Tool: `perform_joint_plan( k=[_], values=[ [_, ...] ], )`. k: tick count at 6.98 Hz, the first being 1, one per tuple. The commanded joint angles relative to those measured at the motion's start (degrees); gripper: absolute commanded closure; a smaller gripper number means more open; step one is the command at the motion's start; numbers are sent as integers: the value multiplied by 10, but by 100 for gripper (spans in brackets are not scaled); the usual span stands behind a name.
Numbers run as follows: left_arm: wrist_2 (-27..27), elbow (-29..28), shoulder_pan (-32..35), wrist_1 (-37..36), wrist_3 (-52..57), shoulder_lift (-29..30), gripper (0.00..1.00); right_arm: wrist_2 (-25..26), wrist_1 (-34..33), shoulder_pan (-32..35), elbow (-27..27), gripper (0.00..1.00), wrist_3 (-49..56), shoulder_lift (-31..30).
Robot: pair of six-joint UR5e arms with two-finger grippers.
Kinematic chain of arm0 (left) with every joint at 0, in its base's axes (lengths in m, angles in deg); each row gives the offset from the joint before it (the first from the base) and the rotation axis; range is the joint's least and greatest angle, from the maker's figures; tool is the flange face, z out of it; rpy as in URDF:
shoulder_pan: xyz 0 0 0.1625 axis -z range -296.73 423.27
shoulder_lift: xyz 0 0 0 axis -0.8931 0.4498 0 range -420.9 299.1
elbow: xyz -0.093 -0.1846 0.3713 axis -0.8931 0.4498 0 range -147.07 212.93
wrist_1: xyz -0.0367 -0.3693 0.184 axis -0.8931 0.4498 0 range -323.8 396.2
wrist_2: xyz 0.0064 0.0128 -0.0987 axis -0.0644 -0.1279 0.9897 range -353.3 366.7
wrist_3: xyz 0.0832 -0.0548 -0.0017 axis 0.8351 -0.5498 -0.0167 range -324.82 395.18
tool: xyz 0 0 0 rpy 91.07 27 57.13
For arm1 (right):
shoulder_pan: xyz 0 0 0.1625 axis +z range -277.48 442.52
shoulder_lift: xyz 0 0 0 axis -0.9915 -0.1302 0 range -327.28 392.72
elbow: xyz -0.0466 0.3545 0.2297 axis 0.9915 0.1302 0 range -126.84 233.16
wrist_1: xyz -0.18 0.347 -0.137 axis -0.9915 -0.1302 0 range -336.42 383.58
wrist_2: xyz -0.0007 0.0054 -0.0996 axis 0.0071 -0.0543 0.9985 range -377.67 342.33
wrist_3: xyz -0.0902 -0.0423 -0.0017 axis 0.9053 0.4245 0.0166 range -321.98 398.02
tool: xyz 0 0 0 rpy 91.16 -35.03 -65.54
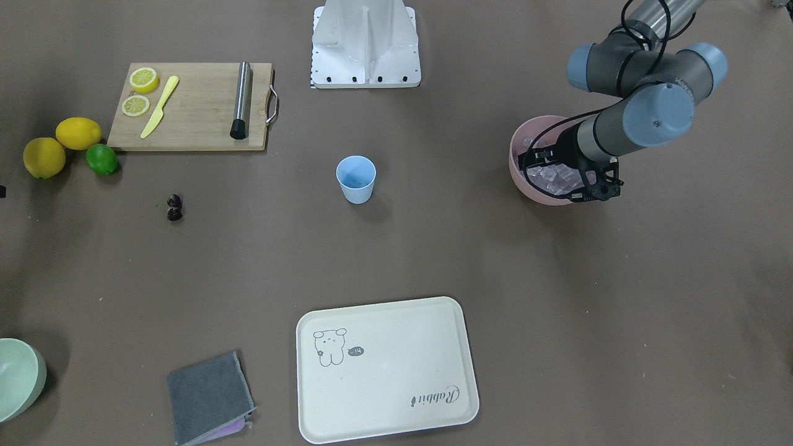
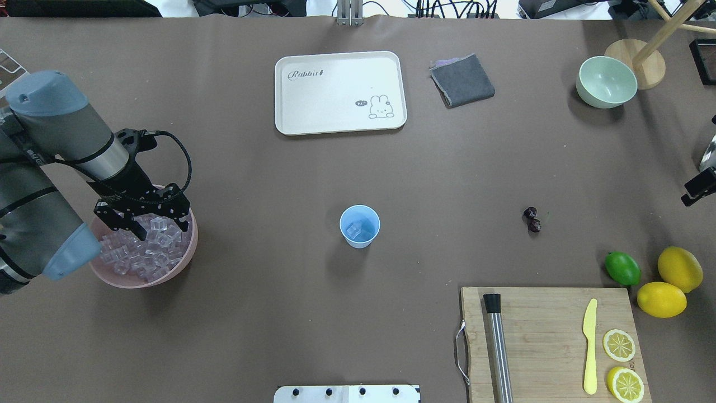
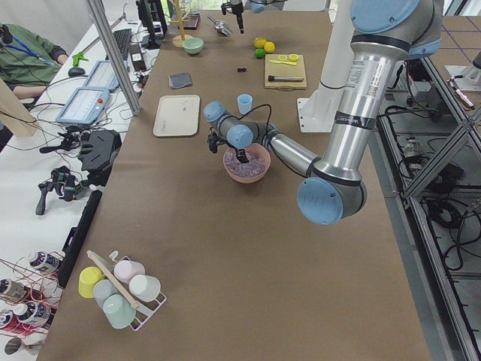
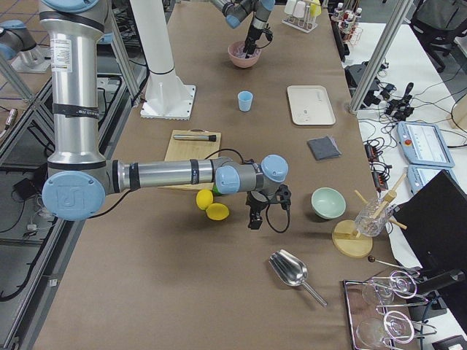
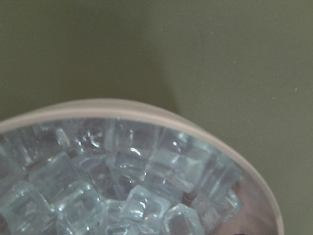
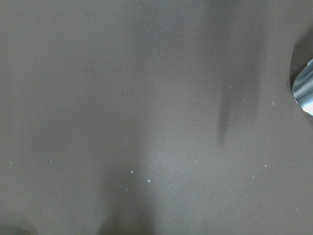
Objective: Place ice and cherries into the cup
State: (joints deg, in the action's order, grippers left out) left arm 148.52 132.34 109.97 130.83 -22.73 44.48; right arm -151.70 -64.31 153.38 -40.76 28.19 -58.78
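Note:
The light blue cup (image 2: 359,225) stands upright at the table's middle, also in the front view (image 1: 355,179), with one ice cube (image 2: 352,230) inside it. Many ice cubes (image 2: 146,252) fill the pink bowl (image 2: 184,260) at the left; the left wrist view shows them close up (image 5: 122,181). My left gripper (image 2: 156,226) hangs in the bowl just above the ice, its jaws spread open. The cherries (image 2: 532,219) lie on the table right of the cup. My right gripper (image 4: 253,219) hovers above bare table near the lemons; it is open.
A cream tray (image 2: 340,93), a grey cloth (image 2: 462,80) and a pale green bowl (image 2: 606,81) sit at the far side. A chopping board (image 2: 548,341) holds a metal rod, a yellow knife and lemon slices. A lime (image 2: 622,268) and two lemons (image 2: 671,282) lie beside it.

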Motion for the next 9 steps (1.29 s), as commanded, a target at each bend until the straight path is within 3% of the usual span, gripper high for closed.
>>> perform_joint_plan(
  k=[1, 3, 4, 6, 7, 9],
  values=[
    [-22, -1, 1, -13, 52, 5, 14, 0, 0, 0, -1, 0, 0, 0],
    [-36, 2, -1, -13, 55, 7, 24, 0, 0, 0, -2, 0, -1, 0],
    [-36, 5, -1, -13, 55, 6, 37, 0, 0, 0, -2, 0, -1, 0],
    [-35, 21, -2, -31, 55, 6, 74, 0, 0, 0, -1, 0, -1, 0],
    [-35, 26, -2, -33, 55, 5, 84, 0, 0, 0, -2, 0, -1, 0],
    [-31, 36, 0, -46, 56, 5, 90, 0, 0, 0, -1, 0, -1, 0]
  ],
)
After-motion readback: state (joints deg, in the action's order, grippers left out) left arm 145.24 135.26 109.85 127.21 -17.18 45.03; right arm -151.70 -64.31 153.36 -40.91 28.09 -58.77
